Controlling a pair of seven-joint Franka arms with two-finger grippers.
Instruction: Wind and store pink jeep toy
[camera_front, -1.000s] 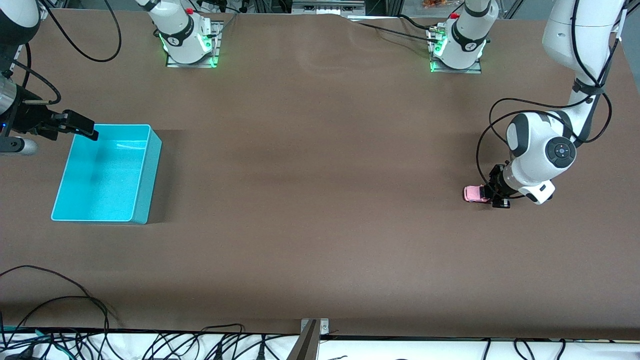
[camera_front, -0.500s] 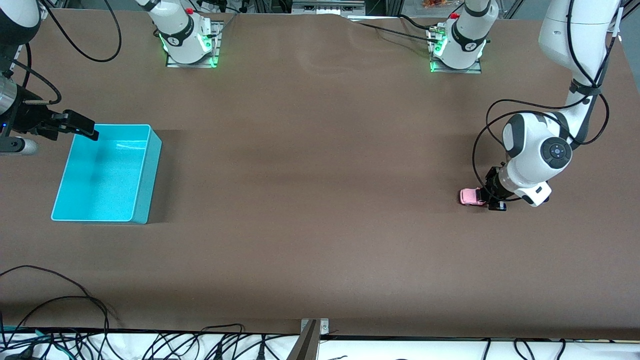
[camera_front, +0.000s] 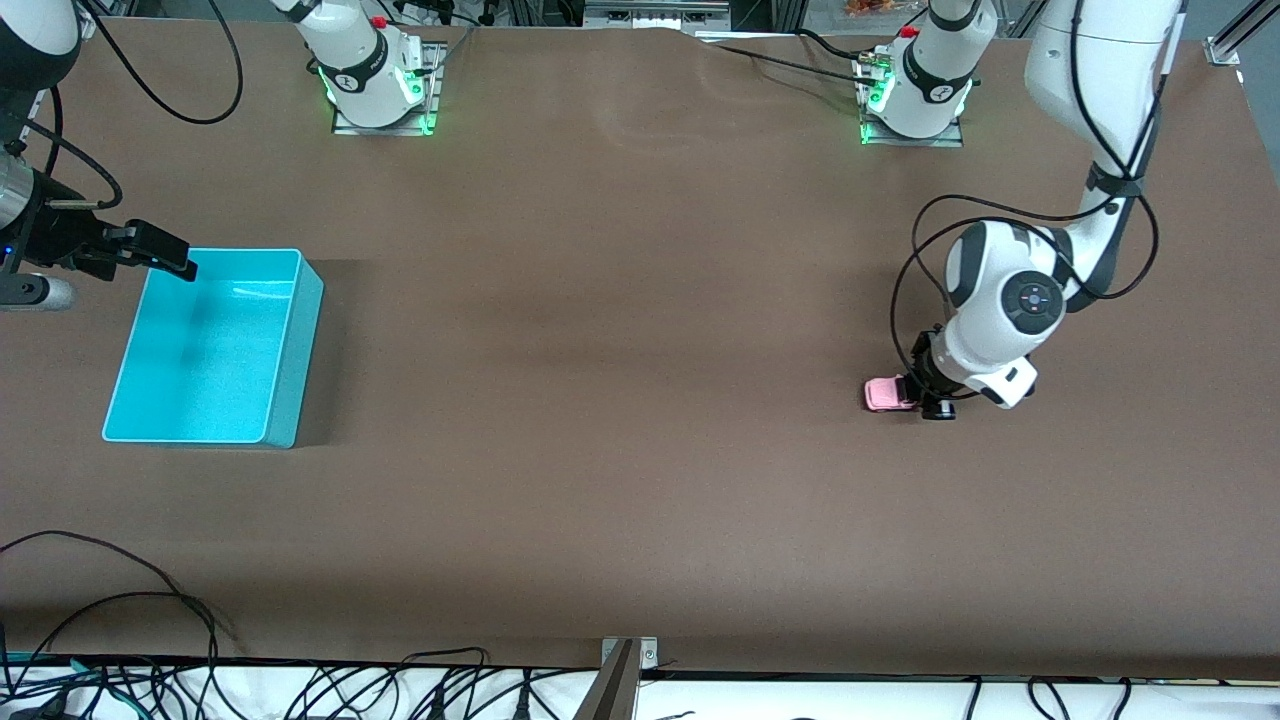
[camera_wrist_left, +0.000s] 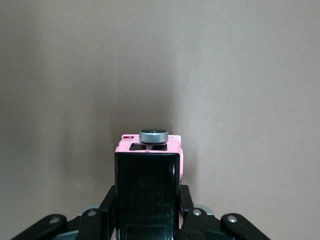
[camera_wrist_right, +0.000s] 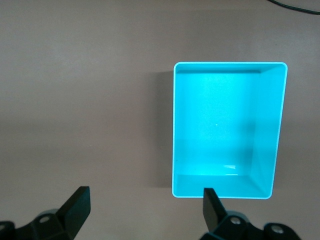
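The pink jeep toy (camera_front: 888, 393), mid-right of the front pic on the surface, looks tiny, light & hard, so the left hand (camera_front: 915, 395) pinches its sides, while the right hand (camera_front: 165, 255) waits spread over the table beside the teal bin (camera_front: 290, 340).

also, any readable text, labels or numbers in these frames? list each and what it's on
None can be read.
Pink jeep toy, gripped in the left pincer: no lettering shows.
Teal bin: plain, no label.
Dark marks on the arm bases: too small to read.
Right pincer, open over the table beside the bin: no markings.
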